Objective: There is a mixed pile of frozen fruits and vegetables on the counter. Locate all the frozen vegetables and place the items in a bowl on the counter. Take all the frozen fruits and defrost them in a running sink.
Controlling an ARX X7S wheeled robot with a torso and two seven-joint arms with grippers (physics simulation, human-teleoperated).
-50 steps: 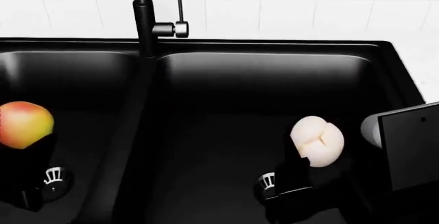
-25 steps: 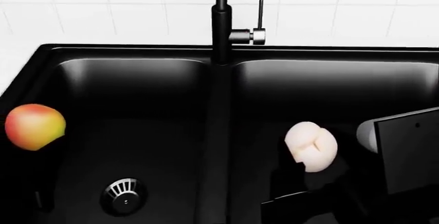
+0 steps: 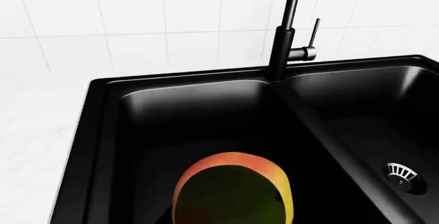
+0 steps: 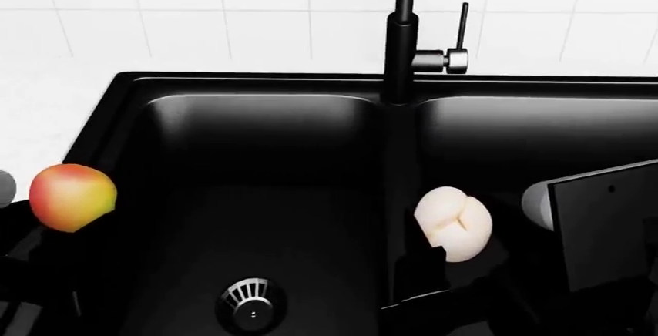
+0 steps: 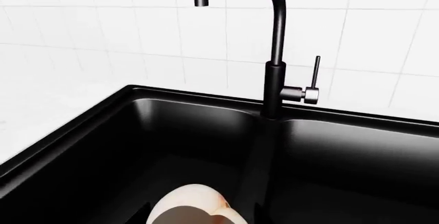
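Over the black sink, the left gripper clasps the red-and-yellow fruit above the left basin, while the right gripper grips the pale cream fruit beside the divider. The faucet runs dry; fruit released now may bounce, roll, and never defrost.

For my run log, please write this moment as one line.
left gripper: holds mango | right gripper: holds pale fruit | both above sink | tap: dry
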